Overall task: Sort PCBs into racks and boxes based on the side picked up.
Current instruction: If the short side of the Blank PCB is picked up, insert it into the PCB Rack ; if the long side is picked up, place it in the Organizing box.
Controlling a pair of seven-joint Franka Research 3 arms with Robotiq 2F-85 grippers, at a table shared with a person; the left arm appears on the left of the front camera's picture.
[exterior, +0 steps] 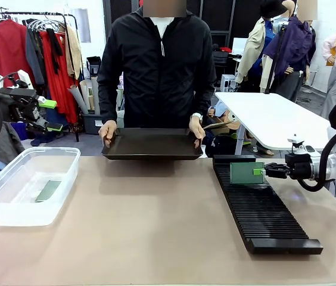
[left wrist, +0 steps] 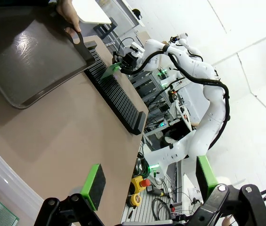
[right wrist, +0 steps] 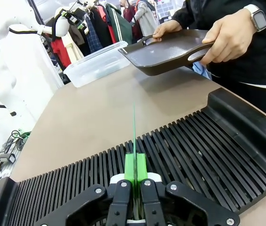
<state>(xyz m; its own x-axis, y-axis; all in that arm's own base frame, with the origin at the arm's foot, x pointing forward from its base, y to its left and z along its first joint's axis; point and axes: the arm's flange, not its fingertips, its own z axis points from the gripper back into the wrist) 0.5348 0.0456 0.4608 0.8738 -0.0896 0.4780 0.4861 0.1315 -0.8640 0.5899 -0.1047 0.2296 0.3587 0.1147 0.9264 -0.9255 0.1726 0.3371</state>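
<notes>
My right gripper (exterior: 264, 171) is shut on a green PCB (exterior: 246, 173), which stands upright just above the far end of the long black slotted rack (exterior: 263, 208). The right wrist view shows that PCB (right wrist: 134, 134) edge-on between the green pads (right wrist: 129, 168), over the rack's slots (right wrist: 194, 150). At the left stands the clear box (exterior: 13, 199) with another PCB (exterior: 49, 190) lying flat on its bottom. My left gripper (exterior: 51, 115) hangs open and empty above and behind the box; its pads (left wrist: 94, 184) stand wide apart.
A person at the far side holds a shallow black tray (exterior: 152, 144) by both handles above the table's far edge. The tray (right wrist: 170, 49) is tilted in the right wrist view. A white table (exterior: 269, 116) stands behind at the right.
</notes>
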